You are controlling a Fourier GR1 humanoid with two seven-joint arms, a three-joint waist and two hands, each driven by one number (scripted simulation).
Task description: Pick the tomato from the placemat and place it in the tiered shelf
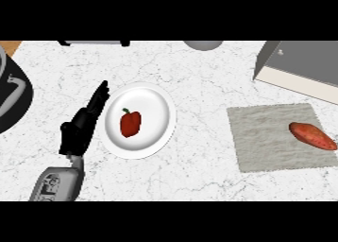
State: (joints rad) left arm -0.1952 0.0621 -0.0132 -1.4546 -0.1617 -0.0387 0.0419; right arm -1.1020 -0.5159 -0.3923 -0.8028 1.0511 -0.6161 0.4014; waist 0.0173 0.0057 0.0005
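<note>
In the head view, the white marbled bench (199,71) fills the frame. The left hand (80,130) comes in from the lower left on its grey forearm. It is open, its black fingers (98,97) straight and close together, pointing away toward the far side of the bench, and it holds nothing. It lies just beside the left rim of a white plate (154,101); whether it touches the rim cannot be told. A red pepper (130,124) with a green stem lies in the middle of the plate.

Well apart, on the right, a grey placemat (269,142) lies flat on the bench. On its right part rests the task's thing, which looks long and reddish-orange, like a sweet potato (312,135) rather than a round tomato; it lies slanted, near the placemat's right edge. Beyond the placemat, at the upper right, stands the tiered shelf (304,66), seen as a grey top with a pale front edge. A black round appliance (4,94) with a grey handle shows at the left edge, and a grey rounded object (203,44) shows at the far edge.
</note>
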